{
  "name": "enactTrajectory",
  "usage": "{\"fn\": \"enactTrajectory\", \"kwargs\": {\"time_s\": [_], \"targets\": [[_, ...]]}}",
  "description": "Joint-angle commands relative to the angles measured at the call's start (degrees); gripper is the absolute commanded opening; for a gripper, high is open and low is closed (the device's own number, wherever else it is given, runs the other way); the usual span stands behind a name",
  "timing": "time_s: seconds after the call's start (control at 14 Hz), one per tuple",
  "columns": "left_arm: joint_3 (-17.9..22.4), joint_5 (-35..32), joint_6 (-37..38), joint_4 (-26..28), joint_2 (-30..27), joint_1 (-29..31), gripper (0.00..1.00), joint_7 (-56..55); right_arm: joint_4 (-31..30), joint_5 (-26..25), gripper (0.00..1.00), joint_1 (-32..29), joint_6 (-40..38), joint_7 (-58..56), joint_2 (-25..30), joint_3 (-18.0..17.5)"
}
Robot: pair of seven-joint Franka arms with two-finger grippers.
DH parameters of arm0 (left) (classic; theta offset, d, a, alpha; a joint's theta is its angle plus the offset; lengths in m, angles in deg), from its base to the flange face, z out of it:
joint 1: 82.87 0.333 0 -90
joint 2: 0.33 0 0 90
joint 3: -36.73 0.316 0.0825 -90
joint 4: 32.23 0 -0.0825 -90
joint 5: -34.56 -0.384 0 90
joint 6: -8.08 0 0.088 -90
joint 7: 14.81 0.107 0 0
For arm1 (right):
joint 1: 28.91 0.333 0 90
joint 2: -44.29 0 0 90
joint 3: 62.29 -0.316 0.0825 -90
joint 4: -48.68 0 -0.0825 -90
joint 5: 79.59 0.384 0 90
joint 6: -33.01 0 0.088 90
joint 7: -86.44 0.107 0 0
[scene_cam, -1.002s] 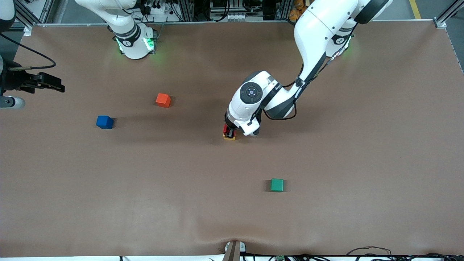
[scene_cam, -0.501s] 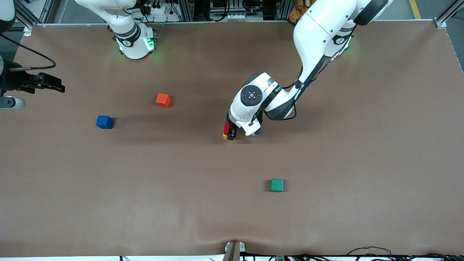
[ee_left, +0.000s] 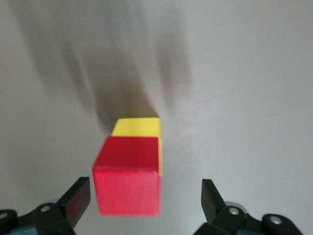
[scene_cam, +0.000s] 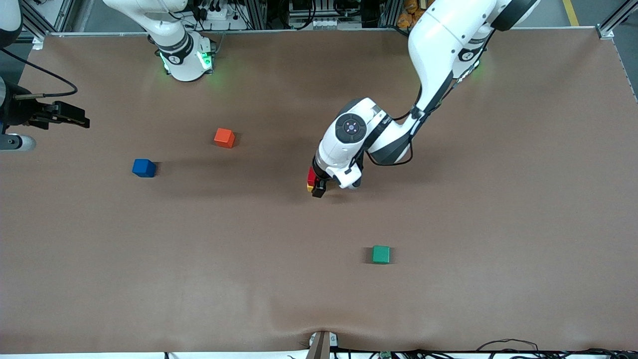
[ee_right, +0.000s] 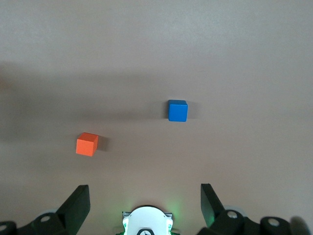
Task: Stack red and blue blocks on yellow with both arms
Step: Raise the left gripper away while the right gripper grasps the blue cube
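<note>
The red block (scene_cam: 311, 176) sits on the yellow cube (scene_cam: 309, 188) at mid-table; in the left wrist view the red block (ee_left: 128, 176) is on top of the yellow cube (ee_left: 138, 126). My left gripper (scene_cam: 318, 189) is open over the stack, its fingers (ee_left: 76, 198) apart on either side of the red block and not touching it. The blue block (scene_cam: 144, 168) lies alone toward the right arm's end and shows in the right wrist view (ee_right: 177, 110). My right gripper (scene_cam: 82, 120) waits open and empty, high over that end's edge.
A lighter orange-red cube (scene_cam: 224, 137) lies beside the blue block, farther from the front camera; it also shows in the right wrist view (ee_right: 87, 144). A green cube (scene_cam: 381, 254) lies nearer the front camera than the stack. The right arm's base (ee_right: 146, 223) glows green.
My left gripper has let go of the red block, spread its fingers and drawn slightly back from the stack. The red block stays on the yellow cube. The right arm has not moved.
</note>
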Motion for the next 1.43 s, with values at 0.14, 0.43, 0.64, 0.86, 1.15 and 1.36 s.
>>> {"fn": "enactTrajectory", "kwargs": {"time_s": [0.14, 0.43, 0.64, 0.86, 1.15, 1.36], "targets": [[-0.1, 0.5, 5.9, 1.4, -8.3, 1.1, 1.00, 0.8, 1.4, 0.1, 1.00, -0.6, -0.7, 0.0, -1.0, -0.4], [-0.1, 0.5, 11.1, 1.3, -16.4, 3.3, 1.00, 9.5, 3.1, -0.2, 1.00, 1.2, -0.8, 0.0, -2.9, -0.6], [-0.2, 0.7, 17.9, 0.6, -22.3, 7.5, 1.00, 21.7, 3.2, -0.2, 1.00, 0.1, -0.4, -0.2, -7.1, -0.5], [-0.1, 0.9, 25.4, 0.1, -27.5, 11.7, 1.00, 39.0, 3.5, -2.1, 1.00, 0.1, -0.2, -0.2, -10.6, -0.4], [0.0, 0.9, 31.8, 0.1, -33.4, 19.6, 1.00, 62.0, -1.7, -0.2, 1.00, -2.0, 6.4, -0.1, -13.7, -0.5], [0.2, 0.9, 37.0, -0.6, -35.5, 25.1, 1.00, 77.7, -9.8, 0.0, 1.00, -1.9, 14.6, -0.1, -13.7, -0.4]]}}
